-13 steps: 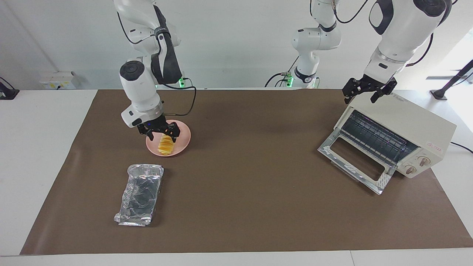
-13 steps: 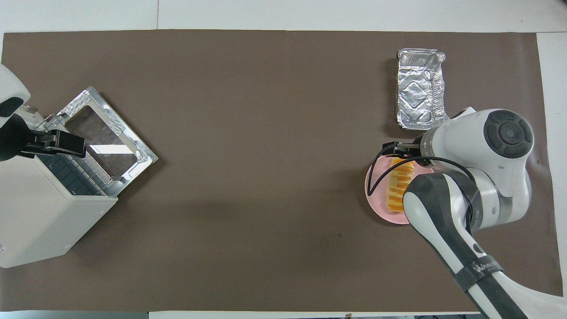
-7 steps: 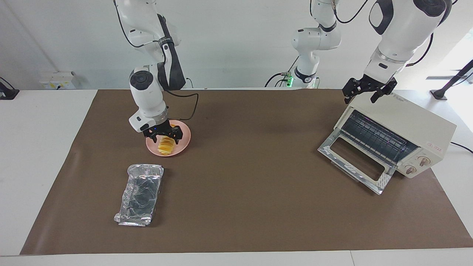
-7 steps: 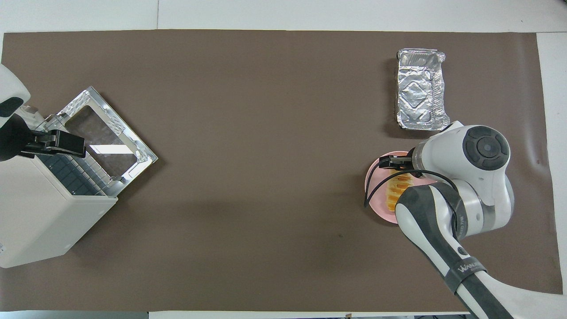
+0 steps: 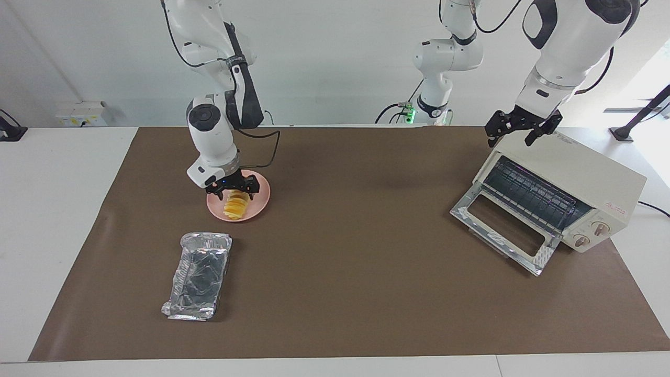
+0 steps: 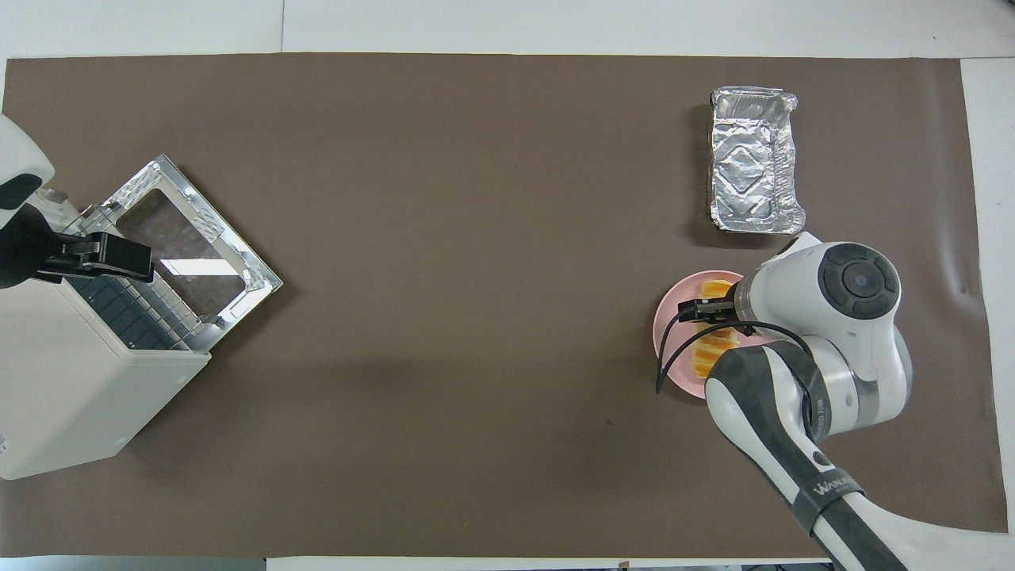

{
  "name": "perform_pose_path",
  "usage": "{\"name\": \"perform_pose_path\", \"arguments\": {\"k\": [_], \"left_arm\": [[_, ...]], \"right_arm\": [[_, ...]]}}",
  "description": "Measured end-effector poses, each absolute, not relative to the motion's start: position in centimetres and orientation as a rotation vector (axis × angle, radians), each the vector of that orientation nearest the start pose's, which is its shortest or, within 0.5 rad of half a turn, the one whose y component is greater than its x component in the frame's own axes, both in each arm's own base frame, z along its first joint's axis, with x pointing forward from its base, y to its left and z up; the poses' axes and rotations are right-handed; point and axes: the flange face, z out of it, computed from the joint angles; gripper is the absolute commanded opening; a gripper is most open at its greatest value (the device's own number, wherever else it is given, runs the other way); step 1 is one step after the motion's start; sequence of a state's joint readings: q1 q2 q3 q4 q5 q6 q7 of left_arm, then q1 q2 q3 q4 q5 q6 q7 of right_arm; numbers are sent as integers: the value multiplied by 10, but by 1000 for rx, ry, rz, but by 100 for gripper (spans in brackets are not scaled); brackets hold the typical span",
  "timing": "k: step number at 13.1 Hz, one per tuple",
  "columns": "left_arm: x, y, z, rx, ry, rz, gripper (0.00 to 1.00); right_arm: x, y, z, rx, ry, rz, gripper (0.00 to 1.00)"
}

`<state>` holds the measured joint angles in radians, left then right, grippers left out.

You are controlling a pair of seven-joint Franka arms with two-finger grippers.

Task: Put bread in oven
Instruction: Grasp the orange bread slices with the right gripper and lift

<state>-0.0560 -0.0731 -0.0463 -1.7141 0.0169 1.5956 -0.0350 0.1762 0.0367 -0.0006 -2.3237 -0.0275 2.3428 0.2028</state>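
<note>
The bread [image 5: 235, 206] lies on a round pink plate [image 5: 261, 202] toward the right arm's end of the table. My right gripper [image 5: 233, 190] is open and low over the plate, its fingers over the bread's middle. In the overhead view the right wrist covers the middle of the bread [image 6: 701, 362], and the gripper [image 6: 712, 312] shows only partly. The oven [image 5: 581, 175] stands at the left arm's end with its glass door [image 5: 501, 230] dropped open. My left gripper [image 5: 515, 137] is open and waits above the oven's top edge; it also shows in the overhead view [image 6: 111, 255] over the oven [image 6: 71, 388].
A crinkled silver foil tray [image 5: 198, 275] lies farther from the robots than the plate; it also shows in the overhead view [image 6: 752, 161]. A brown mat [image 5: 356, 272] covers the table. A third arm stands at the back.
My right gripper has moved back along the bread toward the robots and come lower over the plate. The left arm has not moved.
</note>
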Motion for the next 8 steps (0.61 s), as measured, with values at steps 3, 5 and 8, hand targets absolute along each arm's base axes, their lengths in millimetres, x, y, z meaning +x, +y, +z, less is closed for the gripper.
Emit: {"name": "perform_pose_path", "arguments": {"k": [3, 5, 8], "left_arm": [[528, -53, 599, -3116, 106, 69, 100], [528, -53, 599, -3116, 106, 69, 100], [528, -53, 599, -3116, 106, 69, 100]], "right_arm": [[501, 89, 314, -3161, 10, 0, 100], [503, 89, 303, -3160, 9, -1, 95], [503, 89, 299, -3161, 10, 4, 0]]}}
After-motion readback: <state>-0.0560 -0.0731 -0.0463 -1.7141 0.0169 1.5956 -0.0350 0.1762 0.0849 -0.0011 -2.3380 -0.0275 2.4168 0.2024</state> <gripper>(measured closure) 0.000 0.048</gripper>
